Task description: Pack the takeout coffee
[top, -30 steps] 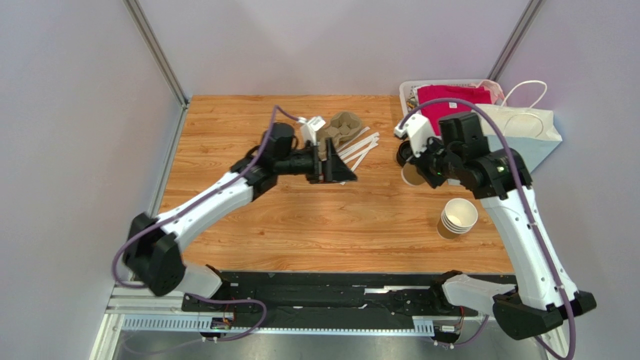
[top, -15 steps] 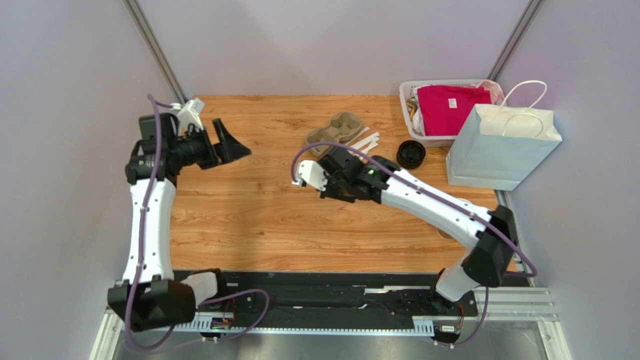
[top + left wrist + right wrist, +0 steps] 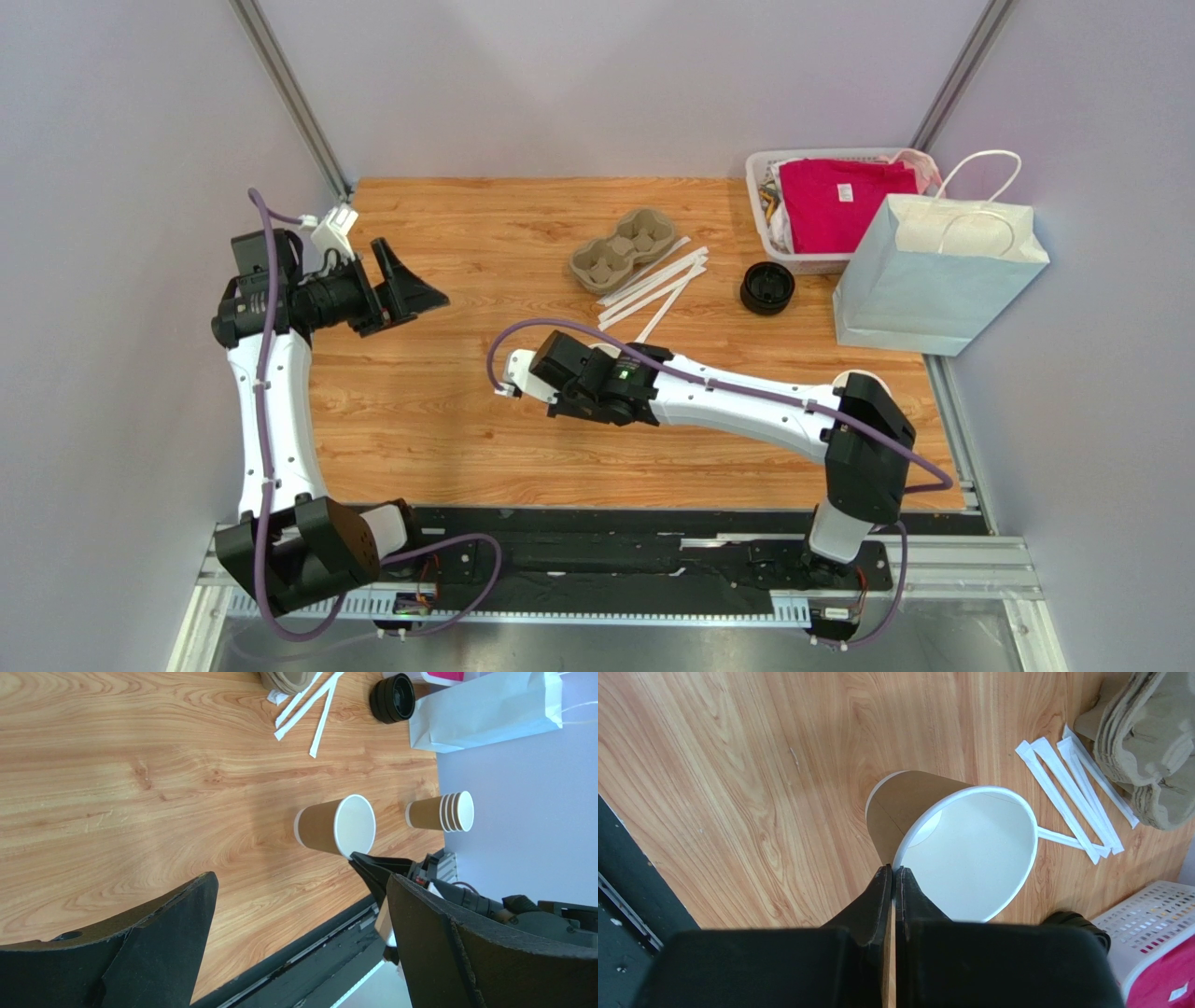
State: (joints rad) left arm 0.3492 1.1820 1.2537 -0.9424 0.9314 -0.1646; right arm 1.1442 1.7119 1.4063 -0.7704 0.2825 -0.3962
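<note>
One lidless cup, rim pinched in right end effector.

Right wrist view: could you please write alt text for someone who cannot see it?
The right tool pinches the rim of an open, empty brown paper cup standing on a wooden table; wrapped straws and cardboard carriers lie beyond.

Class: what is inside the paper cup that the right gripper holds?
Only white lining shows inside the paper cup, no liquid. The right gripper pinches its rim; its near wall hides part of the bottom.
</note>
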